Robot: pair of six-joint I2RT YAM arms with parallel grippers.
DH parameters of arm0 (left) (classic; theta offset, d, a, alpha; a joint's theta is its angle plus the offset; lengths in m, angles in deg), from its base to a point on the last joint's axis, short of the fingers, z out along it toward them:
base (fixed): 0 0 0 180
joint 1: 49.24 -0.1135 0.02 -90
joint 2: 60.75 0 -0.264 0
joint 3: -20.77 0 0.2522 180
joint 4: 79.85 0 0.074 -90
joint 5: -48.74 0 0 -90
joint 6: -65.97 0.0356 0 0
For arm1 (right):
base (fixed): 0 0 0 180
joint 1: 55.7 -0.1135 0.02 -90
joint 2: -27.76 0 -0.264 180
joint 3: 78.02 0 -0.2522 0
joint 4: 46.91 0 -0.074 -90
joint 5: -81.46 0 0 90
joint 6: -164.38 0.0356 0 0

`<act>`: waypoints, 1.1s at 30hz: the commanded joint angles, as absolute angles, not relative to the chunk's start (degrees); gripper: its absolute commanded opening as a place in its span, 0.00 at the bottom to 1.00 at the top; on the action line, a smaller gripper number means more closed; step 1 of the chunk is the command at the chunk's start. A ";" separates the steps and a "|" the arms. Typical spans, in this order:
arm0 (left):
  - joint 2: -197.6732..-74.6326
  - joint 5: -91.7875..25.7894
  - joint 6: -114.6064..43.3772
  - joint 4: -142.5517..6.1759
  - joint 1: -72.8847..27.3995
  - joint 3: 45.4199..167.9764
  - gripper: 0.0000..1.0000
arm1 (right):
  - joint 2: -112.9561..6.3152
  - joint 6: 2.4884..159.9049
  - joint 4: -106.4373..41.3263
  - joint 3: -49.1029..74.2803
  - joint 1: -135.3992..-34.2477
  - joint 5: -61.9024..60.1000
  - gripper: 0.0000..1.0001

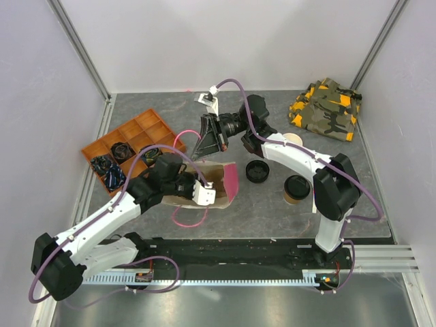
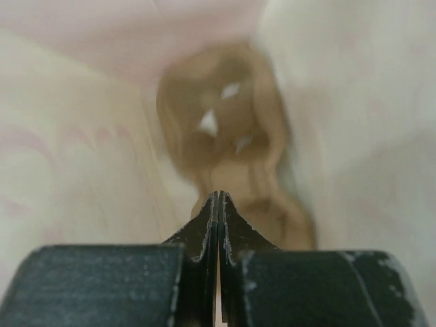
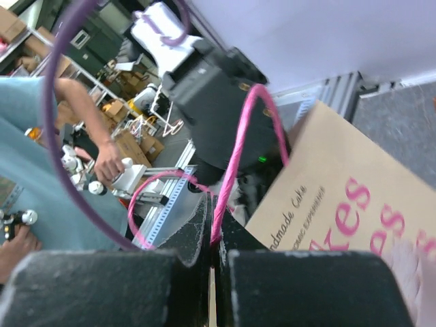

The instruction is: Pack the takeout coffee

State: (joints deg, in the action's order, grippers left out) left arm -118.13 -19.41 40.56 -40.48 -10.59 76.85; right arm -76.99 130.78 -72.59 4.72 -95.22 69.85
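Note:
The takeout coffee (image 1: pixel 296 189), a tan cup with a black lid, stands upright on the grey table right of centre, and neither gripper touches it. A brown paper bag (image 1: pixel 219 172) with pink cord handles lies at the table's middle. My right gripper (image 1: pixel 199 153) (image 3: pixel 216 204) is shut on one pink handle (image 3: pixel 235 157) above the bag (image 3: pixel 340 184). My left gripper (image 2: pixel 219 194) reaches into the bag's mouth, its jaws shut with nothing between them. Only the bag's pale inner walls and a blurred brown moulded cup carrier show ahead of it.
A loose black lid (image 1: pixel 257 171) lies between the bag and the coffee. A lidless tan cup (image 1: pixel 293 139) stands partly hidden behind the right arm. An orange divided tray (image 1: pixel 158 129) with small items sits at the left, and a camouflage cloth (image 1: pixel 327 109) lies at the back right.

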 commanded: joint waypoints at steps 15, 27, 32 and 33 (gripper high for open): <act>-123.06 -21.04 43.91 -23.03 -10.13 85.59 0.02 | -94.49 188.81 -133.78 -13.19 -93.49 77.93 0.00; -122.35 -23.42 41.89 -18.80 -9.43 86.38 0.02 | -93.02 192.10 -124.40 -12.43 -94.19 79.08 0.00; -123.94 -23.86 39.16 -19.06 -9.34 87.79 0.02 | -89.57 186.62 -114.90 -4.24 -94.02 78.73 0.00; -124.03 -24.21 38.98 -19.06 -9.17 87.88 0.02 | -89.23 183.92 -113.15 -4.50 -93.76 78.47 0.00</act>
State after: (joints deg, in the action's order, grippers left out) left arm -123.40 -23.35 41.42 -19.45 -9.60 85.05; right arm -93.97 188.11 -108.37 -5.36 -94.00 77.74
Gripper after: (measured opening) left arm 0.025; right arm 0.014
